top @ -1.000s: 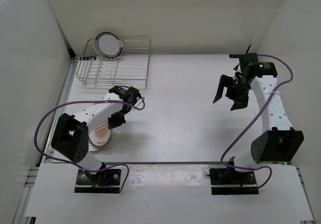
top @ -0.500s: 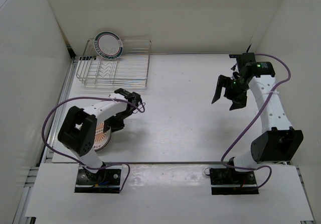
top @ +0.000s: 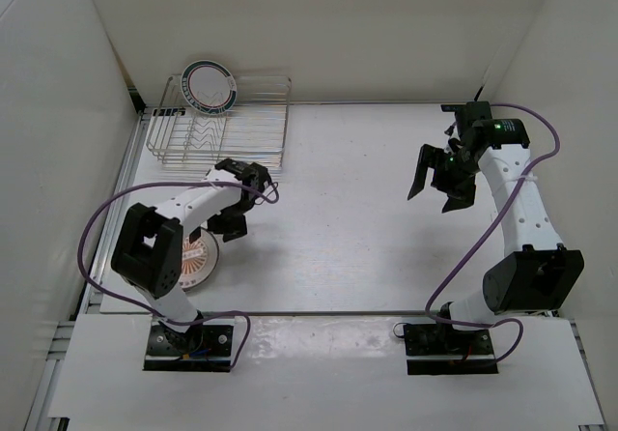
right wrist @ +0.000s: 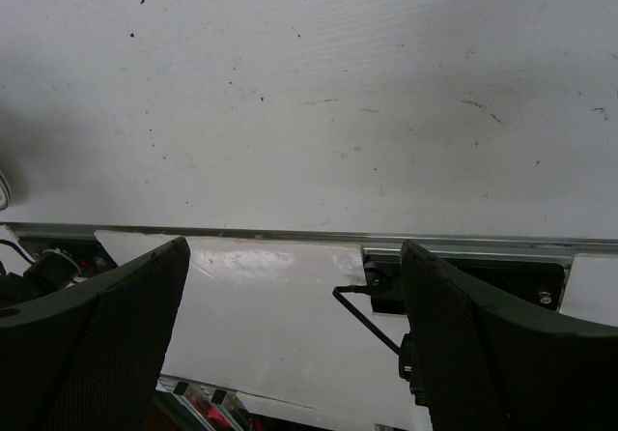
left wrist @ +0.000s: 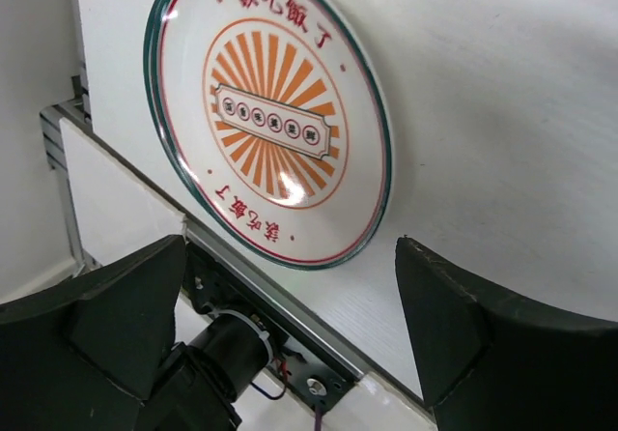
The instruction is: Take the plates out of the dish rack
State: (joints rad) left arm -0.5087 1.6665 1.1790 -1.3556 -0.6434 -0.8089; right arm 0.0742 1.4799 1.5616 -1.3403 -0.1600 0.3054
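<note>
A white plate with teal and red rim rings (top: 208, 87) stands upright in the far left end of the silvery wire dish rack (top: 253, 139). A white plate with an orange sunburst (top: 189, 261) (left wrist: 270, 112) lies flat on the table near the left arm's base. My left gripper (top: 230, 222) (left wrist: 290, 247) hovers just above that plate's right edge, open, with nothing between its fingers. My right gripper (top: 439, 184) (right wrist: 294, 247) hangs open and empty over the right half of the table, far from the rack.
White walls close in the table on the left, back and right. A metal rail (left wrist: 290, 305) runs along the table's near edge, right beside the sunburst plate. Purple cables (top: 101, 220) loop from both arms.
My left gripper has opened and let go of the sunburst plate, which now lies flat on the table; the gripper has drawn back a little toward the rack. The right arm has barely moved.
</note>
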